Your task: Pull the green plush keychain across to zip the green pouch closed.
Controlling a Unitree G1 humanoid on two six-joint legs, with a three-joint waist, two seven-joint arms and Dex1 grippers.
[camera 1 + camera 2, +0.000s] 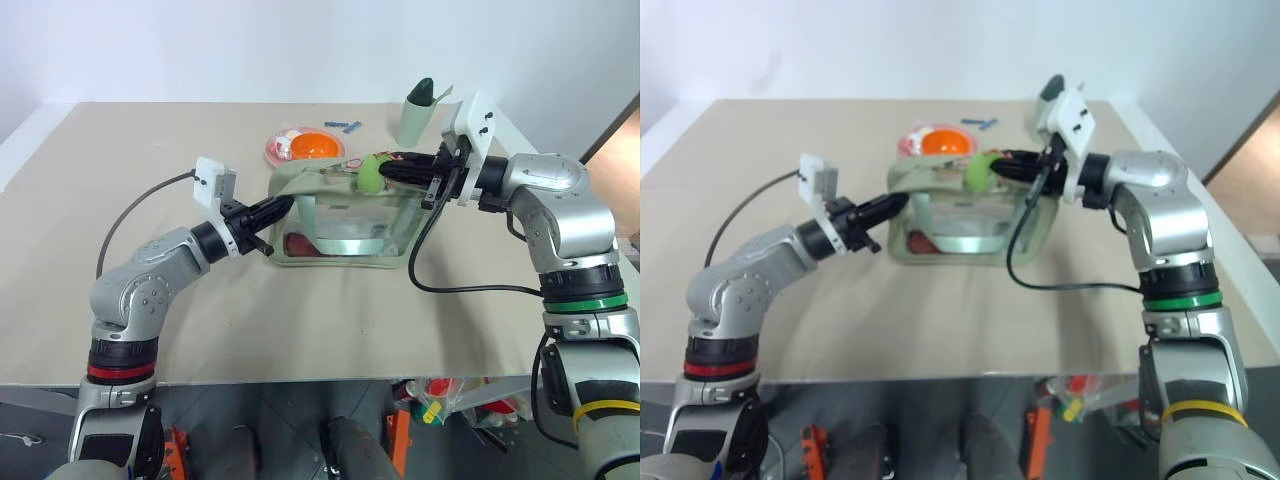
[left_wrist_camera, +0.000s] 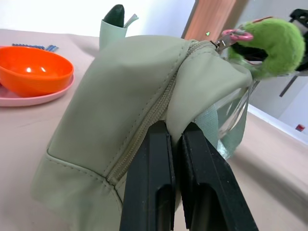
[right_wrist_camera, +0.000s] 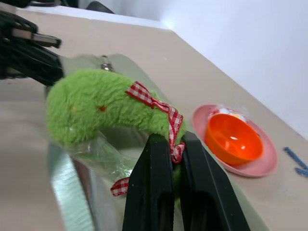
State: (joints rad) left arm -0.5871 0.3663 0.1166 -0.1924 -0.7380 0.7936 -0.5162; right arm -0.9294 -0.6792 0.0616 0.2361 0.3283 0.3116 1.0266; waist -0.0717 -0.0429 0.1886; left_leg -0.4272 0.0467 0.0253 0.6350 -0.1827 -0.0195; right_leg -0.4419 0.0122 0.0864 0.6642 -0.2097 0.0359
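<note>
The green pouch (image 1: 345,220) stands in the middle of the table, its clear window side facing me. My left gripper (image 1: 287,206) is shut on the fabric at the pouch's left end, right beside the zipper line (image 2: 144,130). The green plush keychain (image 1: 372,173), a fuzzy lime blob with a red checked bow (image 3: 159,108), hangs at the pouch's top towards its right end. My right gripper (image 1: 388,171) reaches in from the right, level, and is shut on the plush. The zip's metal clasp (image 2: 233,36) shows next to the plush.
Behind the pouch an orange bowl (image 1: 313,146) sits on a pink plate (image 3: 267,163). A pale green cup (image 1: 418,118) with a dark item in it stands at the back right, with small blue pieces (image 1: 343,126) near it. Something red (image 1: 298,243) lies inside the pouch.
</note>
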